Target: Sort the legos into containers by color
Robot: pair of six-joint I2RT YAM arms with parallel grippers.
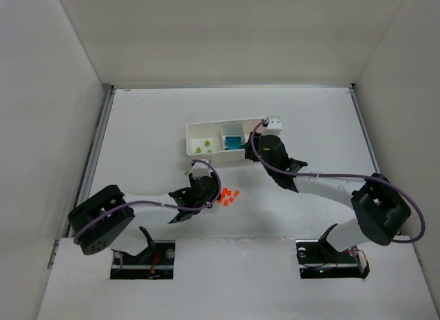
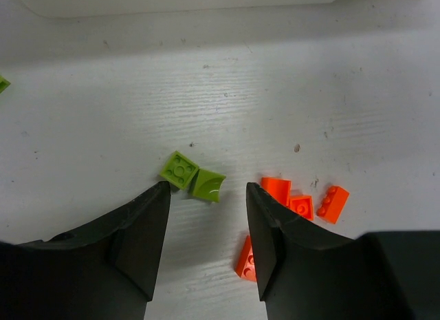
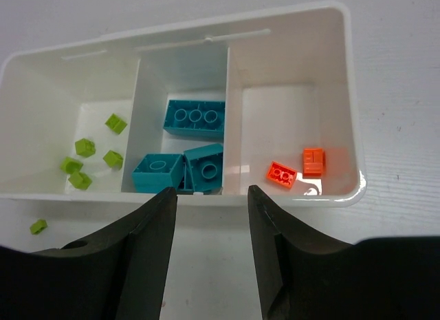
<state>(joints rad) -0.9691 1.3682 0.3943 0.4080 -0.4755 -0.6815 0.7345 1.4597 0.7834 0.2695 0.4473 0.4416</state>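
The white tray (image 1: 213,124) lies at mid-table; the right wrist view (image 3: 289,51) shows its three compartments. The left one holds several lime green legos (image 3: 85,148), the middle three teal legos (image 3: 194,118), the right two orange-red legos (image 3: 282,173). My right gripper (image 3: 210,190) is open and empty, just in front of the tray's near wall (image 1: 265,146). My left gripper (image 2: 207,187) is open and empty, low over the table (image 1: 205,189). Two lime green legos (image 2: 179,169) lie just beyond its fingertips. Several orange-red legos (image 2: 333,203) lie beside its right finger (image 1: 228,196).
One lime green lego (image 3: 38,226) lies on the table outside the tray's near left corner. The small white piece at the tray's right end is part of my right gripper. White walls enclose the table on three sides.
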